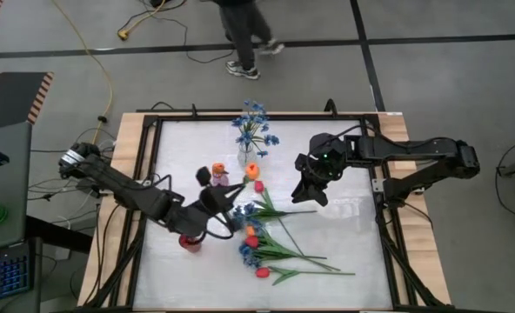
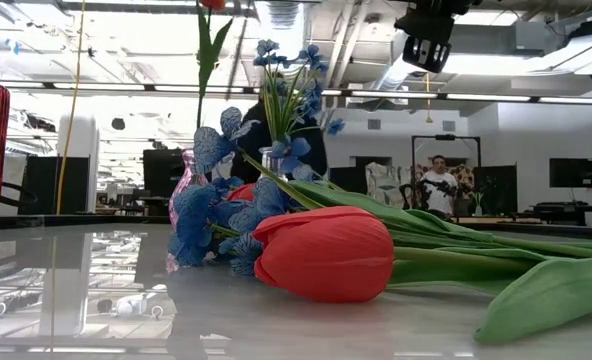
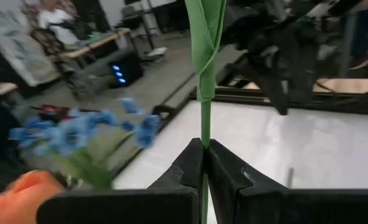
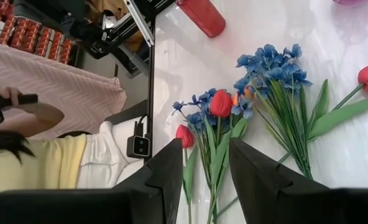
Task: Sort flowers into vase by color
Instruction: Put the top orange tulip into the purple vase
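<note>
A white table (image 1: 344, 252) with a black frame and a wooden border fills the middle of the high view, on a grey floor crossed by dark lines. A yellow cable (image 1: 92, 52) runs across the floor at upper left, and a person's legs (image 1: 244, 39) show at the top centre. In the low view the glossy top reflects an open hall with ceiling lights, and a person (image 2: 438, 185) sits far back at right of centre.

The left arm reaches from the left edge of the high view towards the table's middle. Its left gripper (image 1: 216, 202) is closed on a green stem (image 3: 204, 118), pinched tight between the fingers (image 3: 224, 171) in the left wrist view. The right arm comes in from the right edge, its right gripper (image 1: 314, 187) hanging above the table right of centre with fingers (image 4: 258, 168) held apart and nothing between them.

A vase (image 1: 244, 156) with blue sprigs (image 1: 256, 122) stands at upper centre. An orange tulip (image 1: 251, 170) held by the left gripper shows just below it, and a red vase (image 1: 189, 242) sits at lower left by the left arm. The loose flowers (image 1: 270, 243) lie in a heap below centre: red tulips (image 2: 326, 252), blue sprigs and long green stems. I can read no writing or labels.
</note>
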Controlling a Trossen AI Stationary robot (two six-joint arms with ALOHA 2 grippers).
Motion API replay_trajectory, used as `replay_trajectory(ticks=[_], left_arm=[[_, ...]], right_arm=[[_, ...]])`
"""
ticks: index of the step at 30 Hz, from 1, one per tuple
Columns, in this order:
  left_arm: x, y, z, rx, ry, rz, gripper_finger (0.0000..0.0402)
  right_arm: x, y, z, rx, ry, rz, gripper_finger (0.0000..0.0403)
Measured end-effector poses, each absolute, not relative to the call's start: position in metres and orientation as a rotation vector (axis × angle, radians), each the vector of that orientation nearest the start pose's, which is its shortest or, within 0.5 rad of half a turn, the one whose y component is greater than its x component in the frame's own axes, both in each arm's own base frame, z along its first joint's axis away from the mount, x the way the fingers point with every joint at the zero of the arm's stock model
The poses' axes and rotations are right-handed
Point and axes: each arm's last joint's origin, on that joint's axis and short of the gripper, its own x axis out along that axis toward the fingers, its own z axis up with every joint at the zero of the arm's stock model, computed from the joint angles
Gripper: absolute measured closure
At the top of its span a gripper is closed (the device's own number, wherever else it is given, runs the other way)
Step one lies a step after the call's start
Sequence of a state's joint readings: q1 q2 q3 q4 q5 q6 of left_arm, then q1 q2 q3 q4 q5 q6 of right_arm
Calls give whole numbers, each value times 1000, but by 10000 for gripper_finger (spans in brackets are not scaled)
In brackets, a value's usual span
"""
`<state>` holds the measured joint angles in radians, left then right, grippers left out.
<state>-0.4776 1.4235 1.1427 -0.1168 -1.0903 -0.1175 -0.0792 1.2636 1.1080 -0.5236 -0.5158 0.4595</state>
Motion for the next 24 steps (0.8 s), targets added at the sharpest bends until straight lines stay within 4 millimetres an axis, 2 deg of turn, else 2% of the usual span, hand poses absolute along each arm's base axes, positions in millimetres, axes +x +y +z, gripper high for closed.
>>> replay_trajectory(ticks=[8,15,19,24], left_arm=[[261,-139,318,182,223,737,401],[236,-156,306,178,191,758,401],[222,-154,298,186,159,798,401],[203,-136,295,151,123,841,401]], right_arm=[[264,-7,318,629,741,240,246],[264,-7,318,629,741,240,246],[264,-7,318,629,741,240,246],[264,-7,318,629,741,240,246]])
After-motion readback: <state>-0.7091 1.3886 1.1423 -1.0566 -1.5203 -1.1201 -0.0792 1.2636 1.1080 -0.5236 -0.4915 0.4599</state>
